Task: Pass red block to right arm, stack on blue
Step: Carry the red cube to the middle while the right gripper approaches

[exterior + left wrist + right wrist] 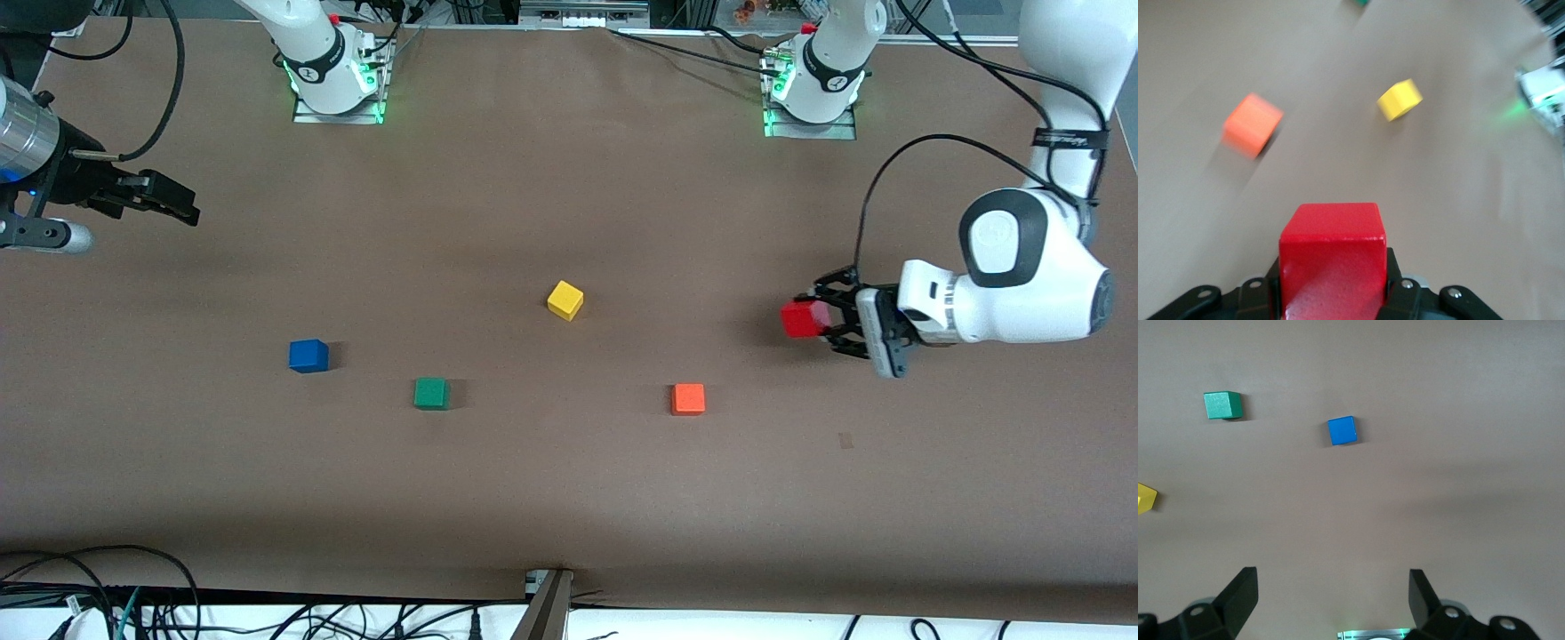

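Red block (805, 319) pinched in left hand (822, 318) (above table), right hand (173, 203) spread wide, waiting.

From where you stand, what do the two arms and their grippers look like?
Both arms are glossy white with rounded joints and trailing black cables. The right arm ends in a silver cylinder with a blue light; its right gripper is black. The left gripper is black, on a white wrist.

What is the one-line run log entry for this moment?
left gripper: shut on red block, aloft | right gripper: open, waiting | blue cube: bare
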### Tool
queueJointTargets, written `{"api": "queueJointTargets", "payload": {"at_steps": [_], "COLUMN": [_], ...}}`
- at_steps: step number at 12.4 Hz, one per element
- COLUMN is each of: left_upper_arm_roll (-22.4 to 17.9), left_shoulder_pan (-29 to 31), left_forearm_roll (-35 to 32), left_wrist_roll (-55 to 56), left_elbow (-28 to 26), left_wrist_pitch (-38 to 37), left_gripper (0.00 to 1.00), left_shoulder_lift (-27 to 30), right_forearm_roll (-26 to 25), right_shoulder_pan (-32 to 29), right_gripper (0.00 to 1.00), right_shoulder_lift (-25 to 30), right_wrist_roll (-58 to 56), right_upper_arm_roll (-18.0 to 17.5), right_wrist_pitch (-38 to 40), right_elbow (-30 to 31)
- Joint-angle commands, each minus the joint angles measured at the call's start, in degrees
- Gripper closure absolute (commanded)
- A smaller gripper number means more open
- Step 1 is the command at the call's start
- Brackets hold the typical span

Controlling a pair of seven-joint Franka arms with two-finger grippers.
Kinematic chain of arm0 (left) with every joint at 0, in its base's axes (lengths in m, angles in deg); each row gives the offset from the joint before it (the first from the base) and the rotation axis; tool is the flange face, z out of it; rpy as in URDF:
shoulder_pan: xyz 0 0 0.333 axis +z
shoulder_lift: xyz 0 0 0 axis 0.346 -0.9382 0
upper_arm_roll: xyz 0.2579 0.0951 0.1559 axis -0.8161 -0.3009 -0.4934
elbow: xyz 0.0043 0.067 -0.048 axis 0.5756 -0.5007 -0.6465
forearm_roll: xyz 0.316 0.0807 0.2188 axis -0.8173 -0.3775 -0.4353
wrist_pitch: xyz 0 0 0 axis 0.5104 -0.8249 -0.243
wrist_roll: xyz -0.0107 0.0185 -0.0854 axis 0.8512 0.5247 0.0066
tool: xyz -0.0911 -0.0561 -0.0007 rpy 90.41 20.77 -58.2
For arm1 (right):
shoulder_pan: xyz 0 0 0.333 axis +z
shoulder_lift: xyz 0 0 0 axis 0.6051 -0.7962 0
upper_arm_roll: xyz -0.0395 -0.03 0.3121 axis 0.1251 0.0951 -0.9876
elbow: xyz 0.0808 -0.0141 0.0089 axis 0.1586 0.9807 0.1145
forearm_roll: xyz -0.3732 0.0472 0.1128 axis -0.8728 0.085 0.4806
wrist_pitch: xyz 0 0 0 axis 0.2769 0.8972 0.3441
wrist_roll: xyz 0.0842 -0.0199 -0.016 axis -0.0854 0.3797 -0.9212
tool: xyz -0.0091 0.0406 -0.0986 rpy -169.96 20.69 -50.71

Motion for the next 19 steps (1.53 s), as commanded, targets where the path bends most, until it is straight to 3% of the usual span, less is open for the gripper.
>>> {"api": "queueJointTargets", "payload": {"at_steps": [1, 3, 5, 8, 12, 13, 15, 19], "left_upper_arm_roll": [3.6, 6.23, 6.68, 6.77, 6.86, 6.86, 6.77, 6.86], "left_shoulder_pan": [0.22, -1.09, -5.04, -9.79, -14.19, -16.11, -17.62, -20.96], "left_forearm_roll": [8.78, 14.77, 17.77, 26.02, 36.03, 41.64, 45.81, 52.83], "left_wrist_roll": [-4.38, -6.66, -11.74, -22.37, -34.32, -38.01, -39.98, -46.02], "left_elbow": [0.9, 2.99, 8.34, 12.05, 12.06, 12.06, 12.15, 14.35], "left_wrist_pitch": [-0.99, -0.38, -0.29, 1.11, 7.25, 8.84, 10.61, 13.23], "left_gripper": [1.0, 1.0, 1.0, 1.0, 1.0, 1.0, 1.0, 1.0], "left_shoulder_lift": [-1.78, -4.14, -9.32, -13.03, -13.03, -13.03, -13.3, -14.79], "right_forearm_roll": [-0.31, 0.04, 0.83, 9.94, 30.49, 38.37, 51.05, 70.75], "right_shoulder_pan": [0.01, 0.09, 0.36, 0.36, -0.08, -0.87, -2.36, -2.72], "right_gripper": [0.0, 0.0, 0.0, 0.0, 0.0, 0.0, 0.0, 0.0], "right_shoulder_lift": [-0.6, -2.17, -7.42, -8.5, -12.8, -14.73, -18.69, -20.11], "right_wrist_roll": [0.01, -0.35, -1.22, -9.3, -8.26, -8.26, -8.26, -11.14], "right_upper_arm_roll": [-0.46, -0.46, -0.55, -0.46, -0.11, 0.07, 0.07, -0.02], "right_wrist_pitch": [-0.17, -0.26, 0.34, 0.61, -0.52, -1.48, -2.45, -6.41], "right_elbow": [-1.25, -1.25, -1.25, -0.9, -0.9, -0.81, -0.2, 7.6]}}
